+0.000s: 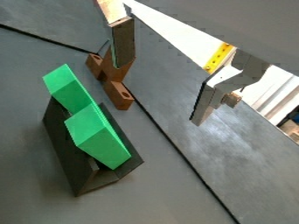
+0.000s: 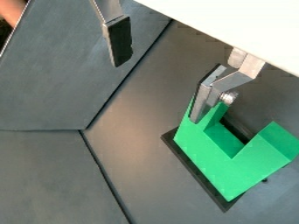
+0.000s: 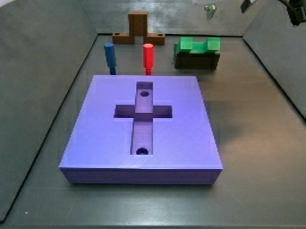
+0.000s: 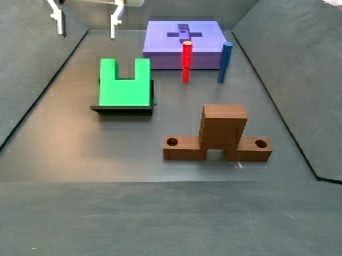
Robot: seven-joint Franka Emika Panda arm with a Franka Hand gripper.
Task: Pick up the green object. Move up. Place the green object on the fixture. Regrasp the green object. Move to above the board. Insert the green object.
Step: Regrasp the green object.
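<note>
Wrist view: you have the claw (image 1: 166, 74) released, silver fingers wide apart and empty, above the dark floor. The bright green notched plastic block (image 1: 89, 116) rests on the dark olive box-like fixture (image 1: 77, 171); the brown cross-shaped upright piece (image 1: 112, 80) stands just beside it.

Wrist view: the block's two prongs and notch face you plainly. Judged rigid, light, smooth-sided; grip across its flat parallel flanks, not the prongs.

Side view: only here the large lavender slab board (image 3: 143, 161) with cross recess shows, plus the thin red peg (image 3: 148, 59) and thin blue peg (image 3: 109, 59).

Side view: the claw hangs high, well apart from the block.
</note>
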